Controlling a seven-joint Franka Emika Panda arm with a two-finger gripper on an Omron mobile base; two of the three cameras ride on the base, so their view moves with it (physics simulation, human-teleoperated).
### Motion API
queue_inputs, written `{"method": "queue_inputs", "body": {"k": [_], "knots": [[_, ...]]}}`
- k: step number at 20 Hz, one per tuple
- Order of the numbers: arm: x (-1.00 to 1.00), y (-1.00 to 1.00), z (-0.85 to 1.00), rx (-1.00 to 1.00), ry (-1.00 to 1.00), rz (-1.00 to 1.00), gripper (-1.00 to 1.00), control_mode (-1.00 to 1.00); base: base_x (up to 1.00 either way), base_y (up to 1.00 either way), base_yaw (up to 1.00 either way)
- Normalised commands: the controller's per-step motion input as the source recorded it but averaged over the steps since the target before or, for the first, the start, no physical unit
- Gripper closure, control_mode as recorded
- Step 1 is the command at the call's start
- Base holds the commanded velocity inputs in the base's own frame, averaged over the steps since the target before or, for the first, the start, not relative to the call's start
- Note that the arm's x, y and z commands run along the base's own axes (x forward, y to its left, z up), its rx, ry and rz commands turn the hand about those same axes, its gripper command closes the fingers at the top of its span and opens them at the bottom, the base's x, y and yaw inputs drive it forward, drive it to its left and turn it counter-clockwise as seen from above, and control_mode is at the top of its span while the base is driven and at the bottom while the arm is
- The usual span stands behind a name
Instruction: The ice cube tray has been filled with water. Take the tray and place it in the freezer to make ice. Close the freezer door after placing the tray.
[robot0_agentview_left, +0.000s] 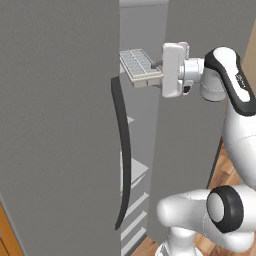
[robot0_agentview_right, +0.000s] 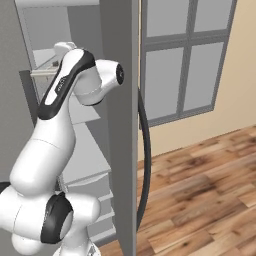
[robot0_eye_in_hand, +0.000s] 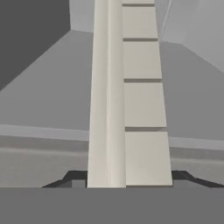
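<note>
the hand pinches the ice cube tray by one end; its long axis runs straight ahead through the open gap of the freezer, above a shelf.

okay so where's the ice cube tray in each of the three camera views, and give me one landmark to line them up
Left base view: the ice cube tray sits upper centre, held by the gripper in the gap of the open freezer.
Right base view: just a pale edge shows at upper left, behind the arm.
Hand view: it runs as a pale strip up the centre, between the fingers.
Shared landmark: the freezer's grey door.
</note>
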Motion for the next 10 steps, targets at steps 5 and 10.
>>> {"method": "queue_inputs", "body": {"k": [5, 10], "knots": [[0.24, 0.12, 0.00, 0.00, 0.00, 0.03, 1.00, -1.00, 0.00, 0.00, 0.00], [0.30, 0.10, 0.00, 0.00, 0.00, 0.01, 1.00, -1.00, 0.00, 0.00, 0.00]]}}
